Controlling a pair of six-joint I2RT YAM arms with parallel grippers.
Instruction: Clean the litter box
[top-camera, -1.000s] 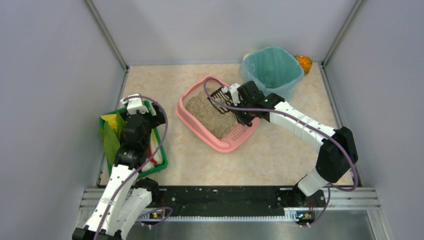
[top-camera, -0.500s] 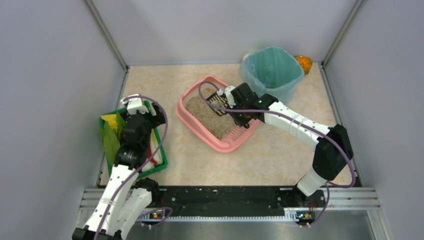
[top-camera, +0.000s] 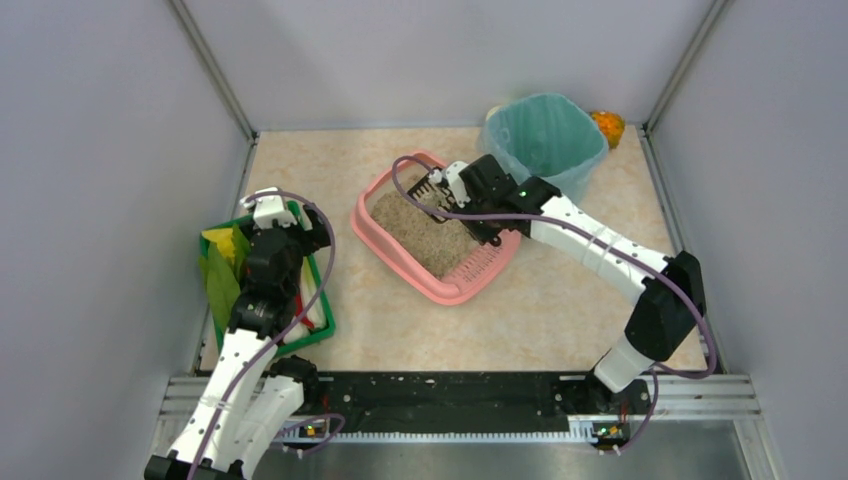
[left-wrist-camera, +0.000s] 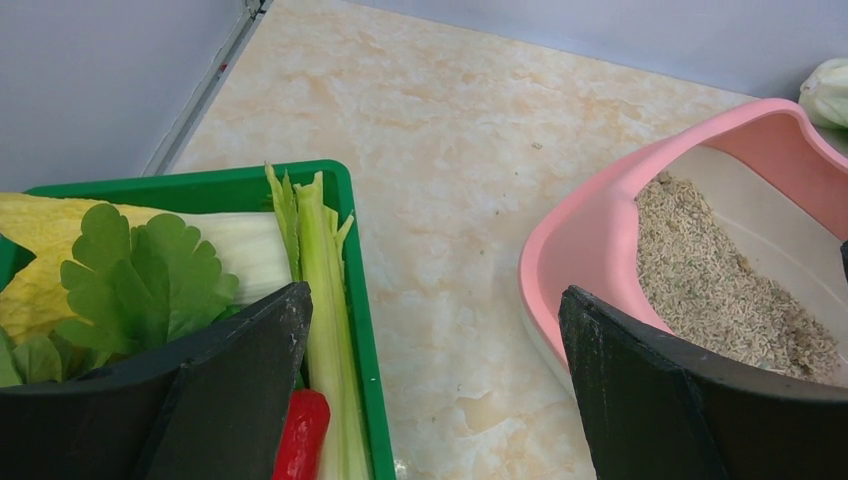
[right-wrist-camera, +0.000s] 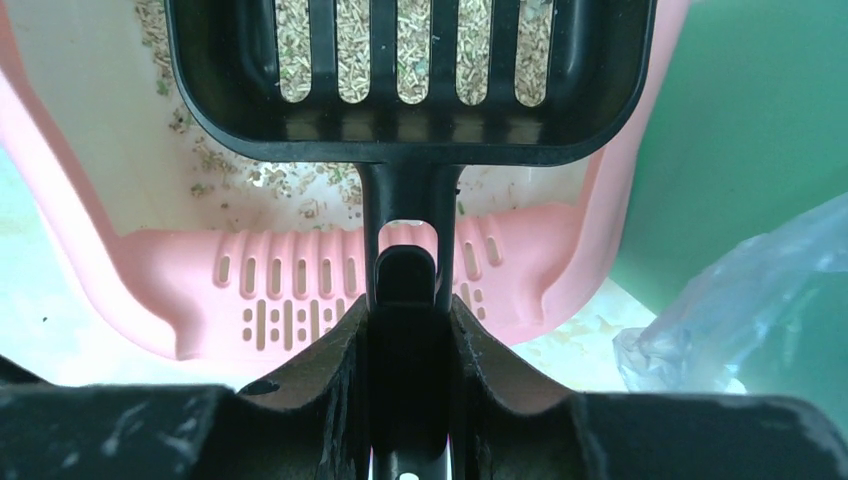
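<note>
Marbled tabletop; litter box; scoop in right pincer

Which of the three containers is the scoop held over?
The pink litter box: the black scoop hangs over its litter, not the green tray or teal-lined bin.

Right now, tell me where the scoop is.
In the top view the scoop is near the middle, held by the right gripper over the far end of the litter box, just left of the bin.
</note>
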